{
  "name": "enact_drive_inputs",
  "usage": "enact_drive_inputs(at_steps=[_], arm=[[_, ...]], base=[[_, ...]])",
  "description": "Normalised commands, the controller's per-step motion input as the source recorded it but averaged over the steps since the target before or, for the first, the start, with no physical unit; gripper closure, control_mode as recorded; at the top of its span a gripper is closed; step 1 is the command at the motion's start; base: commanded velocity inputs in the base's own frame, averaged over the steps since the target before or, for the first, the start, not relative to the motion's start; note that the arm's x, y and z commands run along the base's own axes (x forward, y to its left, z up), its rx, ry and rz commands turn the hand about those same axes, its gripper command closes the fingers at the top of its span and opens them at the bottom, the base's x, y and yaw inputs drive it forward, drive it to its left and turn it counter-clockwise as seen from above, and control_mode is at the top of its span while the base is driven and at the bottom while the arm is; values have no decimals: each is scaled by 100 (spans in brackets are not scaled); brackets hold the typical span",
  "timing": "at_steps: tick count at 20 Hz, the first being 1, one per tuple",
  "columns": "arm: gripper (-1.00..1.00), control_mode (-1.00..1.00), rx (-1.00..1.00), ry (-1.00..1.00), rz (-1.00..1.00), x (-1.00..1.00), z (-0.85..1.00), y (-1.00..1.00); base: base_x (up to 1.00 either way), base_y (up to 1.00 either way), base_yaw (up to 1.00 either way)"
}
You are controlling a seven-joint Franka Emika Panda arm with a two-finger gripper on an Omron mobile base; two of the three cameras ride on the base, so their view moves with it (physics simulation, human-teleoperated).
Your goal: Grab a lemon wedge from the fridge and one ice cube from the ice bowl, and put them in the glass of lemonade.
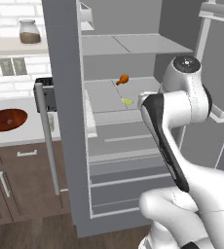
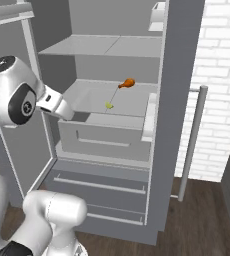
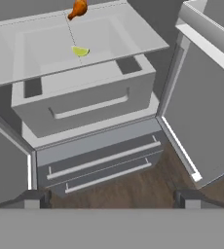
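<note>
The end effector [image 3: 112, 198] hangs wide open and empty before the open fridge [image 2: 182, 75], well short of the lemon wedge [image 3: 81, 51]. It should advance over the drawer front, descend squarely and pinch across the wedge's short width. The wedge lies on the middle shelf [image 3: 133, 39], long axis roughly along the shelf front; the drumstick [image 3: 78, 8] sits behind it.

1. White brick wall [image 2: 214, 75] runs to the right of the appliance; the same brick backs the counter [image 1: 16, 83].
2. Dark wood plank floor [image 2: 202, 220] underfoot.
3. Dark brown lower cabinets with thin silver pulls [image 1: 21, 182] under a pale countertop [image 1: 16, 136].
4. Pale wall shelf [image 1: 16, 47] carries a lidded glass jar with brown contents [image 1: 29, 32].
5. Light even, shadows soft.
</note>
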Motion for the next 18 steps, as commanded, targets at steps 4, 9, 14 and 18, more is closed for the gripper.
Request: enact_drive_inputs(at_steps=[4,9,14,18], arm=[[-100,-100,-1,0,-1,-47,9,-6],[-100,-100,0,0,0,-17,0,-10],[-100,-100,0,0,0,7,0,0],[-100,-100,0,0,0,32,0,0]], base=[[0,0,0],[0,0,0],[0,0,0],[0,0,0]])
